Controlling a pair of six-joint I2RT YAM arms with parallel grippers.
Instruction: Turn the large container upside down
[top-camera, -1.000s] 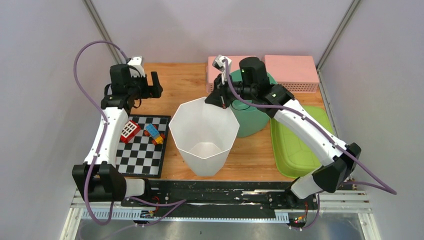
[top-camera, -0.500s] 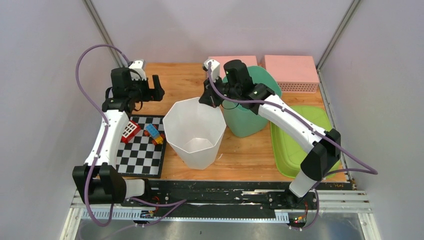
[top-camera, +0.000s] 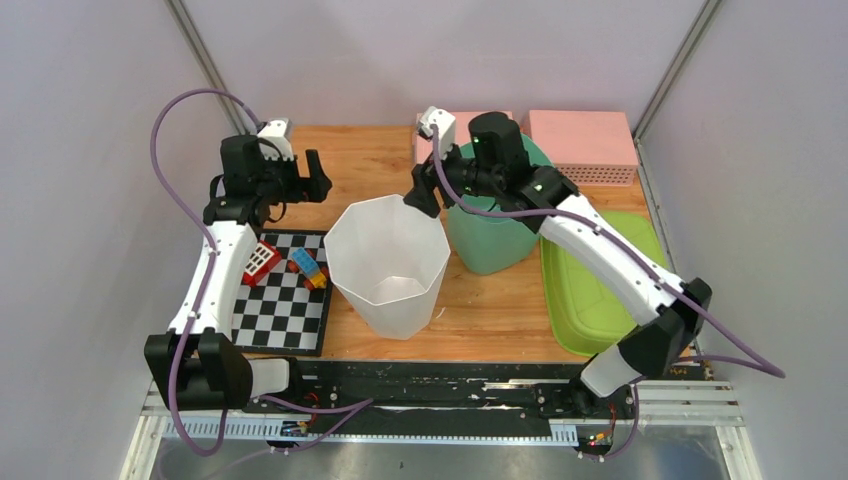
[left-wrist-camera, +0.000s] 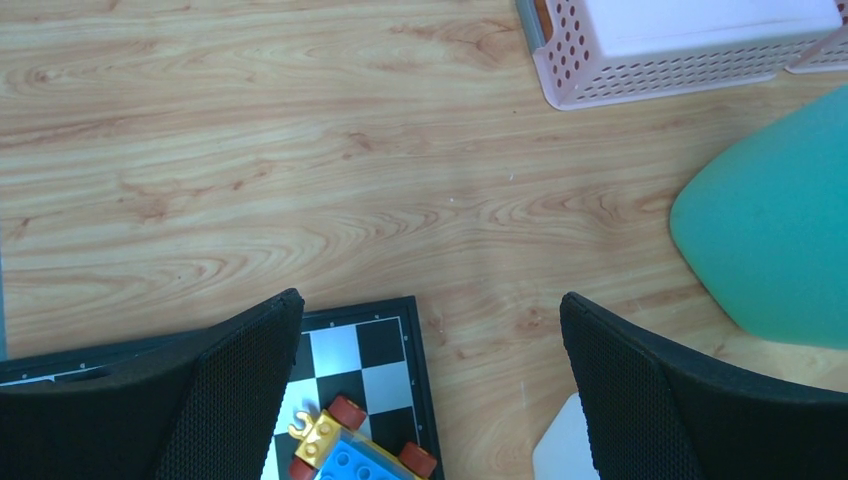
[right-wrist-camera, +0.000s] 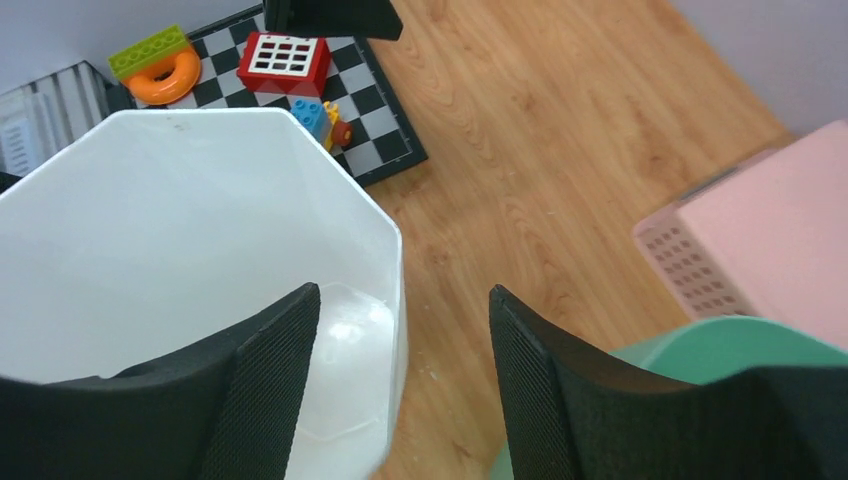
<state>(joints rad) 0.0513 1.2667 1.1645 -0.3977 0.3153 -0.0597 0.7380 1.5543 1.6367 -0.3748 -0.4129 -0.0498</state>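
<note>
Flagging risk first: the white bin, your large container, stands upright, mouth up, centre of the overhead frame, not yet turned. Right gripper has its jaws spread, straddling the bin's upper-right rim, gripping nothing. Left gripper is spread wide too and empty, upper left of the frame, over the table by the checkerboard.

My read: close shallow on that thin, slick wall and it could slip mid-tilt. Tip it toward the left of the frame and it likely sweeps the toy bricks. The green tub sits just beside it on the right (can't tell if touching), so there's little swing room there. The table's edge at the bottom of the frame is near, so a dropped bin may roll off.

Writing: none readable, no brand or label anywhere.
</note>
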